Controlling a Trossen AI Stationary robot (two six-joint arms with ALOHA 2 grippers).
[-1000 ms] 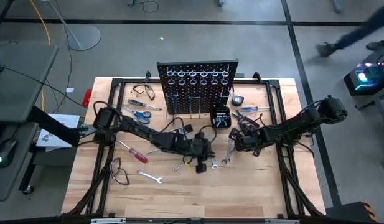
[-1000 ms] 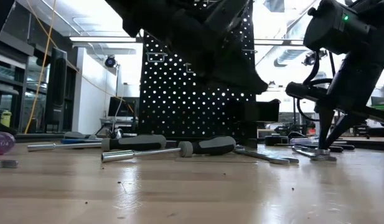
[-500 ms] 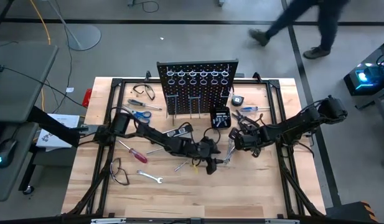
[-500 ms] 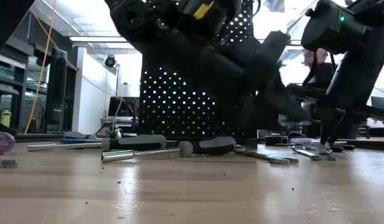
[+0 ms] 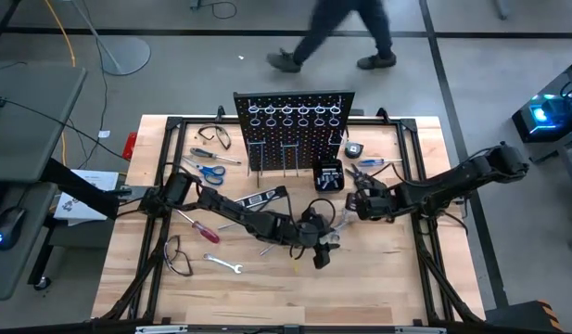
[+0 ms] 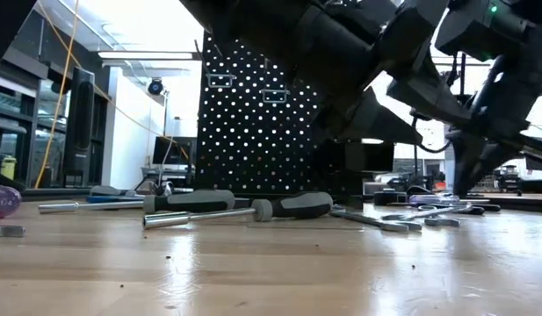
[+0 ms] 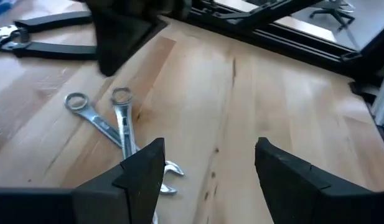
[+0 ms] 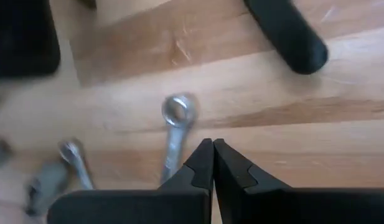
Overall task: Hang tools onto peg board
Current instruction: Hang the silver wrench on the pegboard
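Observation:
The black peg board (image 5: pixel 295 130) stands upright at the table's far middle, and its rings and hooks show nothing hung on them. Two silver wrenches (image 7: pixel 120 121) lie crossed on the wood right of the table's centre. My left gripper (image 7: pixel 207 168) is open, well above the table just near of them (image 5: pixel 323 252), with one finger beside their open ends. My right gripper (image 8: pixel 211 155) is shut and points down above the ring end (image 8: pixel 178 109) of one wrench, a little on the far right side (image 5: pixel 357 209). A red screwdriver (image 5: pixel 197 225) and blue scissors (image 5: pixel 209 172) lie at the left.
A small black box (image 5: pixel 328 176) stands in front of the board. Safety glasses (image 5: pixel 177 258) and another wrench (image 5: pixel 223 264) lie near left. Two screwdrivers (image 6: pixel 227 206) lie in the low view's foreground. A person walks past beyond the far edge (image 5: pixel 336 32).
My left gripper has gone toward the table's right and near edges, rolled a little and opened. My right gripper has risen off the wrench and rolled about its own line, staying shut. The person has walked from right to left behind the table.

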